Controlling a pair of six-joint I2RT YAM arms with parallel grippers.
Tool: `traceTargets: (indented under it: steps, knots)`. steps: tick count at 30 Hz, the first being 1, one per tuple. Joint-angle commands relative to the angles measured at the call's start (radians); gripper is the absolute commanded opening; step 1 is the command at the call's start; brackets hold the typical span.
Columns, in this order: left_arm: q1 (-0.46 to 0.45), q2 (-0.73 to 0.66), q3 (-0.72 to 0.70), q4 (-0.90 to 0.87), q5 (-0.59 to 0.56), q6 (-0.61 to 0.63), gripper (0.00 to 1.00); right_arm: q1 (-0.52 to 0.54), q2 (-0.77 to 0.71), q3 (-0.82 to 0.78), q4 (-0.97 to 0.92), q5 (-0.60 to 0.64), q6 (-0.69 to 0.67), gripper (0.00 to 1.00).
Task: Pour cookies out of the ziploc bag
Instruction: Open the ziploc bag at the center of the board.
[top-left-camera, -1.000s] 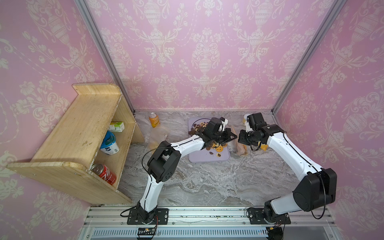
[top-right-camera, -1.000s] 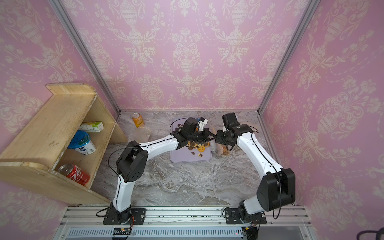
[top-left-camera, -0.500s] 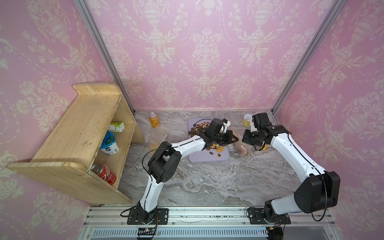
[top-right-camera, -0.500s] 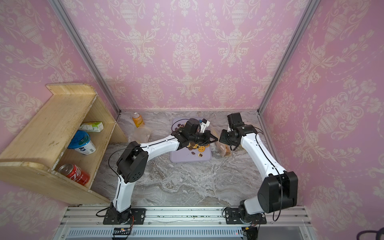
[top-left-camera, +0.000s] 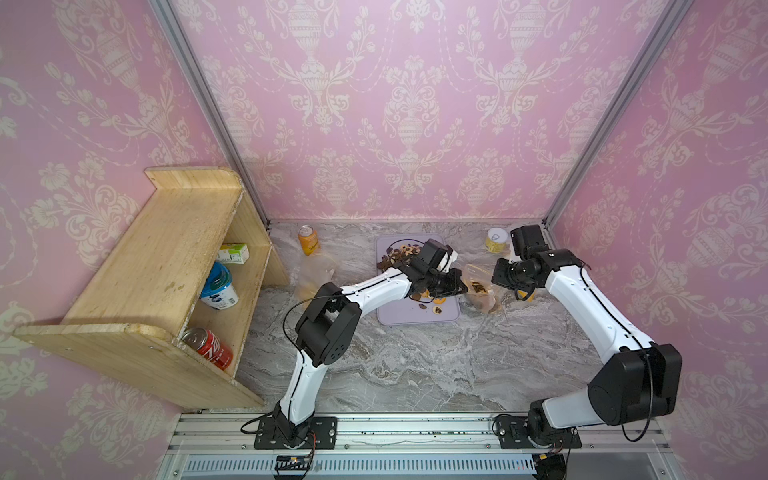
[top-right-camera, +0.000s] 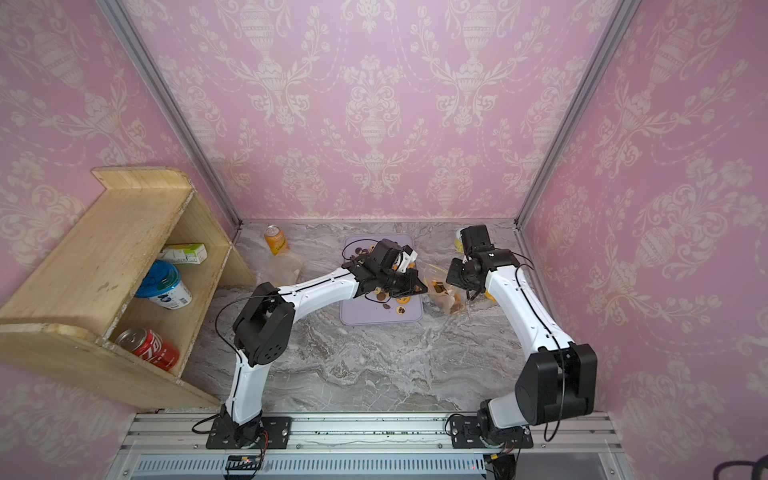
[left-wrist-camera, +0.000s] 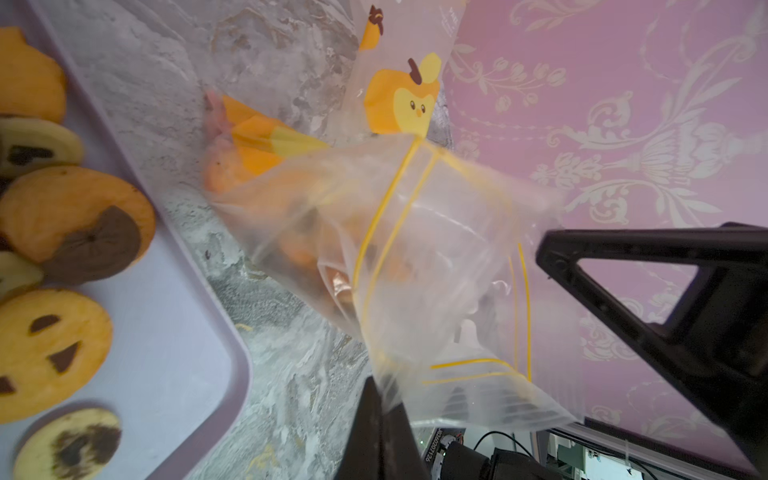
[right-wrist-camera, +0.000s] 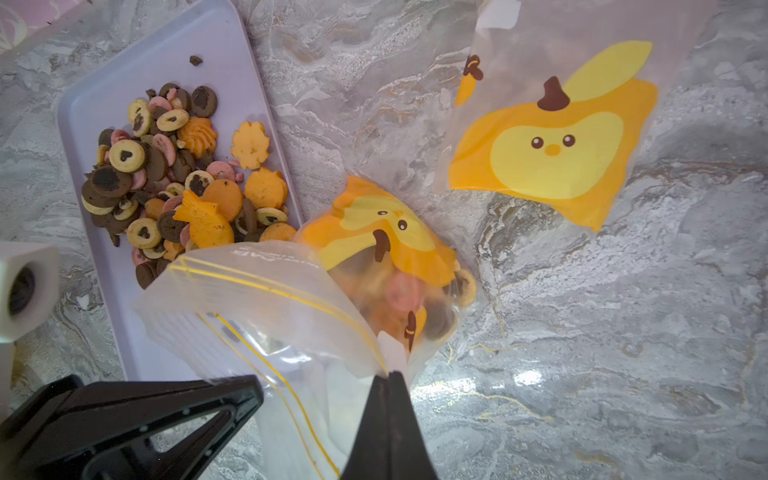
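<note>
The left tool (left-wrist-camera: 384, 392) and the right tool (right-wrist-camera: 389, 376) are each pinched tight on the mouth edge of the ziploc bag (right-wrist-camera: 291, 299), holding it between them just beside the lilac tray (right-wrist-camera: 232, 62) on the marble table (right-wrist-camera: 582, 332). Most cookies (right-wrist-camera: 166, 174) lie heaped on the tray, and a few sit inside the bag's lower end. Another chick-printed bag (right-wrist-camera: 552, 145) lies flat on the table nearby.
</note>
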Motion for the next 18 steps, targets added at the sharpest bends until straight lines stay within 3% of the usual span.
traceTargets:
  steps: [1,8,13,14,15,18]
  knots:
    - [0.01,-0.068,0.062,-0.275,-0.125,0.159,0.0,-0.008,-0.037,0.028,-0.053,0.08,-0.033,0.0]
    - [0.011,-0.106,0.102,-0.511,-0.31,0.293,0.0,0.017,-0.039,0.046,-0.088,0.079,-0.076,0.0]
    - [0.01,-0.124,0.058,-0.532,-0.35,0.321,0.0,0.045,-0.035,0.027,-0.041,-0.1,-0.101,0.0]
    - [0.01,-0.126,0.05,-0.544,-0.363,0.326,0.0,0.048,-0.031,0.027,-0.031,-0.177,-0.11,0.05]
    - [0.011,-0.129,0.04,-0.546,-0.374,0.329,0.0,0.049,-0.029,0.024,-0.024,-0.235,-0.11,0.17]
    - [0.011,-0.154,-0.028,-0.524,-0.4,0.332,0.0,0.056,-0.049,0.007,-0.019,-0.294,-0.098,0.59]
